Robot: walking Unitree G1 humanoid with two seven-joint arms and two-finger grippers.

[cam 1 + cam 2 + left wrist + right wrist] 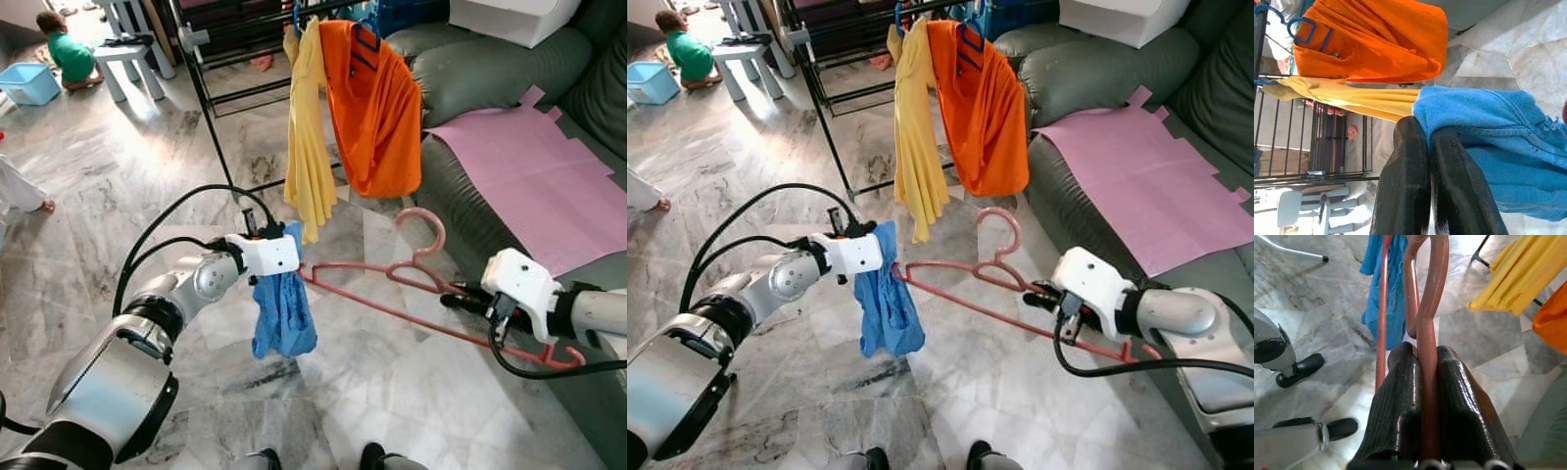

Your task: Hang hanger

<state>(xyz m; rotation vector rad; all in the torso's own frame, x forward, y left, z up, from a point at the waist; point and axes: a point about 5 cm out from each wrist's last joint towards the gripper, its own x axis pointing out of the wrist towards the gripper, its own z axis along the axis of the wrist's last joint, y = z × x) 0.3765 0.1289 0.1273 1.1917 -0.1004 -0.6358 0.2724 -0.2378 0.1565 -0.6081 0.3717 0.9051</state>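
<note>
Close before the robot, a floor of grey-veined marble tiles is seen, and the two black feet of the robot stand at its lower edge. Above this floor one pink hanger is held between the two arms, about level, with its hook turned up. The right gripper is closed on the hanger near its neck, the bar being pressed between the two fingers. The left gripper is shut on one blue cloth, which hangs down at the far end of the hanger, clear of the floor.

Further away, one black clothes rack is standing on the floor. Two garments are hung on it side by side, one yellow and one orange, the orange one on a blue hanger. To the right, one dark green sofa runs along the edge of the scene, and one pink sheet is laid over its seat. Open floor is left between the robot and the rack, and also to the left of it.

At the far left, a person in a green top is seated on the floor, near one white stool and one light blue box.
</note>
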